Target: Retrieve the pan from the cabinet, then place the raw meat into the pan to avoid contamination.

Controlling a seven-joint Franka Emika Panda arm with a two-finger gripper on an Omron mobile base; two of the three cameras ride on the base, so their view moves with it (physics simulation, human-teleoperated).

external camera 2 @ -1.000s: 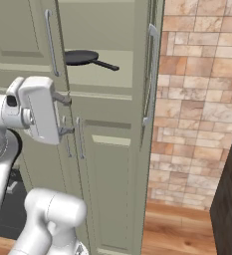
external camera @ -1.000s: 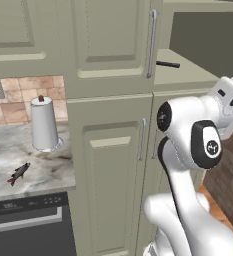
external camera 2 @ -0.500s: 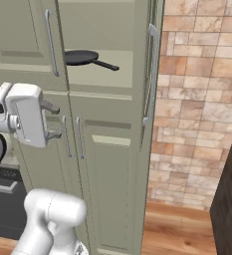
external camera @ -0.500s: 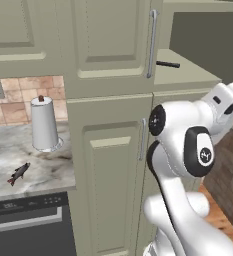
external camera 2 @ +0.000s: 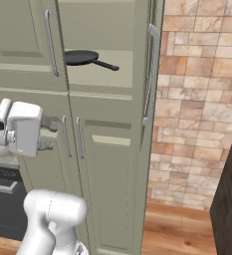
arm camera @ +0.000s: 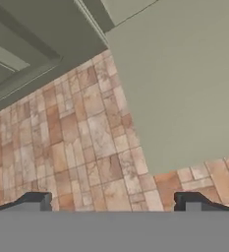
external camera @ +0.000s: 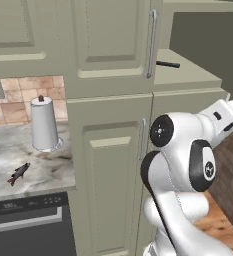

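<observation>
The dark round pan (external camera 2: 80,57) lies on the shelf of the tall green cabinet (external camera 2: 107,164), behind its open upper right door (external camera 2: 155,45); its thin black handle (external camera: 168,64) points outward. The raw meat, a small dark fish (external camera: 19,172), lies on the marble counter (external camera: 43,172) left of the cabinet. My gripper (external camera 2: 52,134) hangs in front of the lower cabinet doors, below and left of the pan, well apart from it. In the hand view the gripper (arm camera: 113,202) is open, nothing between its fingertips (arm camera: 37,199), facing brick wall and a green door panel.
A white paper-towel roll (external camera: 44,124) stands on the counter behind the fish. A black dishwasher (external camera: 28,225) sits under the counter. A brick wall (external camera 2: 202,99) runs right of the cabinet, above a wooden floor (external camera 2: 177,234). The open door's long bar handle (external camera 2: 150,74) juts out.
The hand has drifted left and slightly down in the right base view, farther from the pan's shelf. The arm's elbow has swung with it. Jaws stay open; pan and fish unmoved.
</observation>
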